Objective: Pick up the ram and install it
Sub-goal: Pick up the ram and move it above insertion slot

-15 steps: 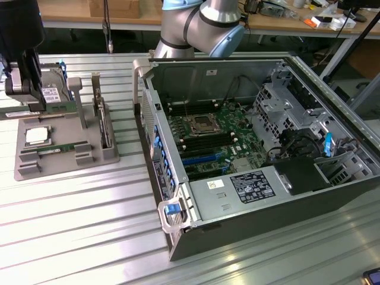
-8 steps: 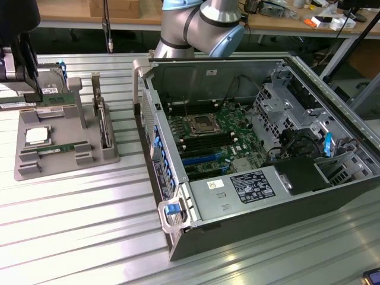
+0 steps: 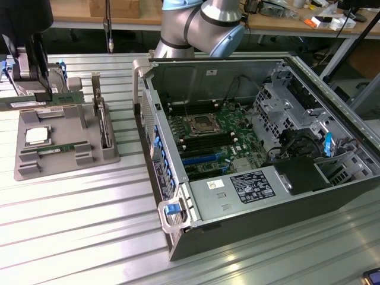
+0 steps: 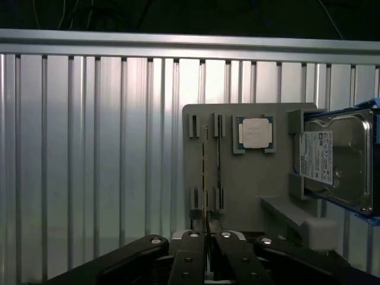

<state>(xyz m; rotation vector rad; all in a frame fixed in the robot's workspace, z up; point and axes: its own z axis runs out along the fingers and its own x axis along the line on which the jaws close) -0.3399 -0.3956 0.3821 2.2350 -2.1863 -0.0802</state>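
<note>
The gripper (image 4: 206,225) holds the ram (image 3: 59,98) in narrow fingers over the tray (image 3: 59,169); from the wrist it is edge-on, chips hidden.

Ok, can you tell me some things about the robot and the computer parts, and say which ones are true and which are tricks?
1. The big dark metal computer case lies open. True.
2. The robot's jaws are wide open. False: they are shut on a long thin green ram stick.
3. The square silver processor chip sits on the flat grey holder tray. True.
4. The grey holder tray is inside the computer case. False: it lies on the ribbed metal table, on the exterior view's left of the case.
5. A second green ram stick lies on the tray. True.
</note>
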